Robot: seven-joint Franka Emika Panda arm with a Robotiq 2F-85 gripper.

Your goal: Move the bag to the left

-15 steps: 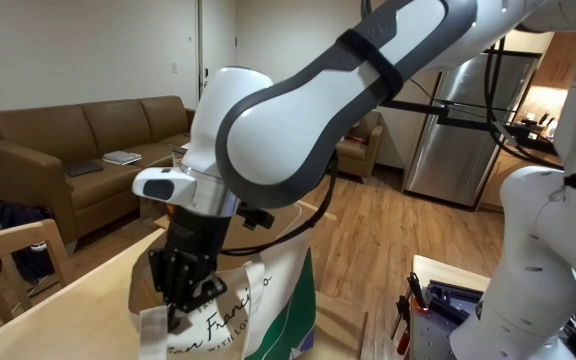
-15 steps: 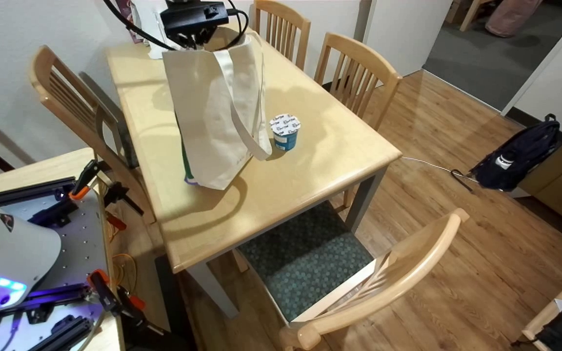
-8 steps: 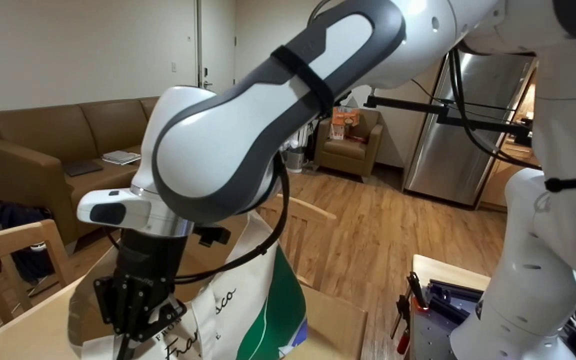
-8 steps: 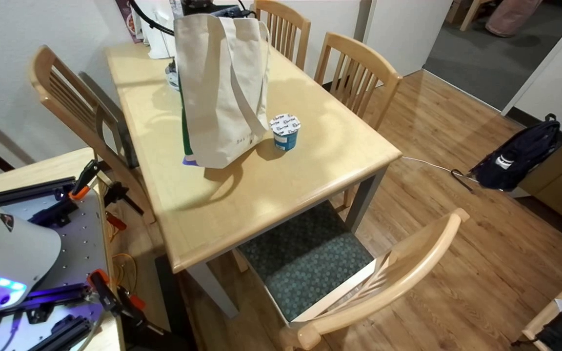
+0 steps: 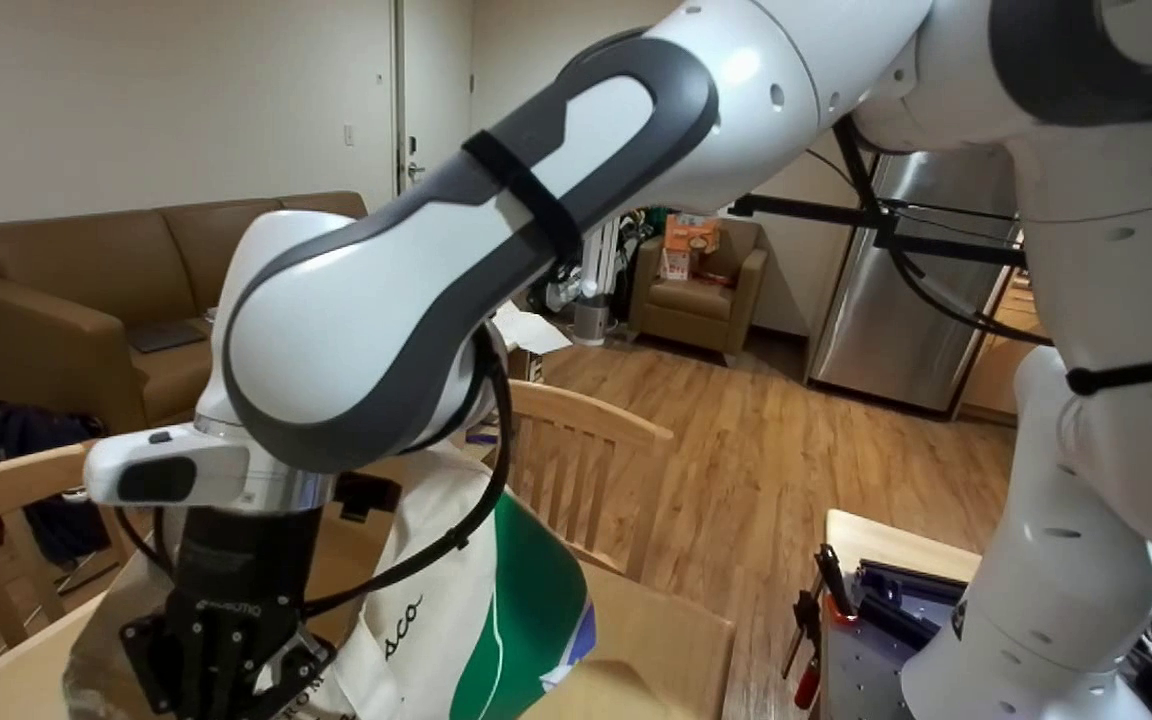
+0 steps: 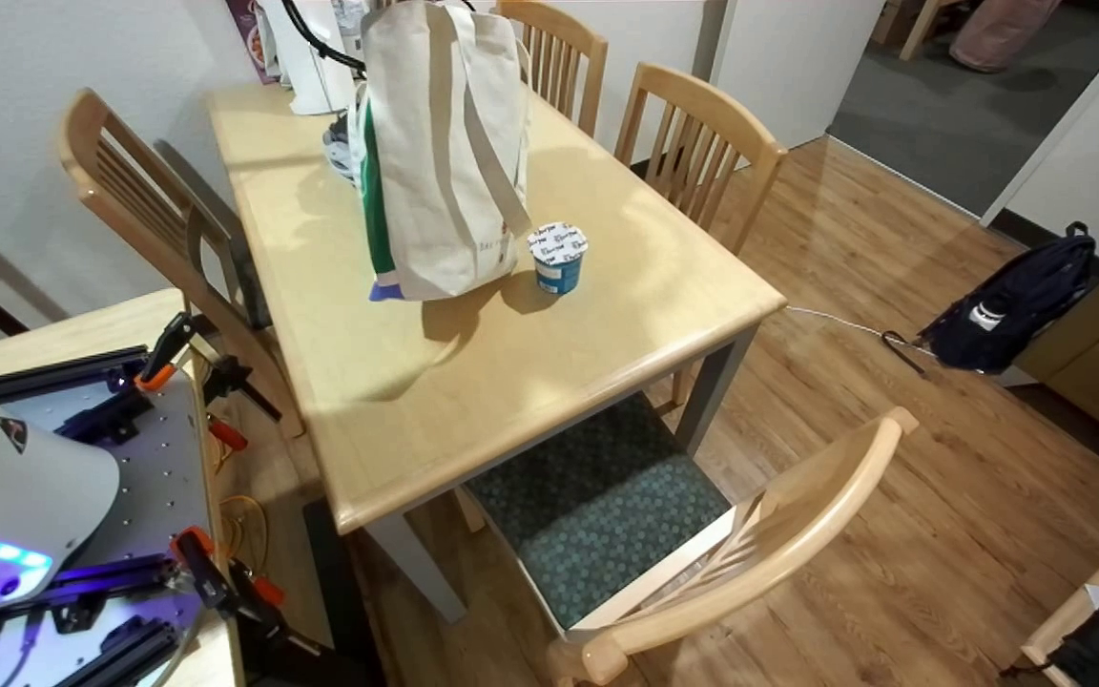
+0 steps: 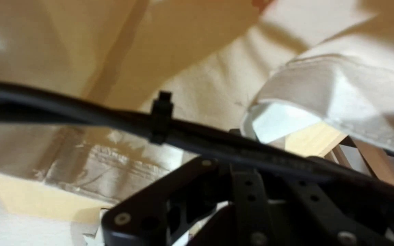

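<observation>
The bag [image 6: 445, 162] is cream-white with green and purple print. It hangs tilted over the table in both exterior views, and its printed side [image 5: 436, 610] faces the camera in an exterior view. My gripper [image 5: 226, 680] is at the bag's near rim, and the bag moves with it. The fingertips are cut off by the lower edge there. In the wrist view the gripper [image 7: 243, 171] looks closed at the bag's rim, partly covered by a black cable. The bag's open inside [image 7: 197, 82] fills the upper part. I cannot tell if the bottom touches the table.
A small blue cup with a patterned lid [image 6: 557, 260] stands right beside the bag on the wooden table [image 6: 473, 420]. White items [image 6: 311, 57] are at the table's back end. Chairs [image 6: 702, 134] stand around the table. A tool-covered robot stand [image 6: 149, 458] is beside it.
The bag moved with my gripper toward the table's back end in an exterior view, and leftward and down in an exterior view. It swings more tilted. The cup stayed.
</observation>
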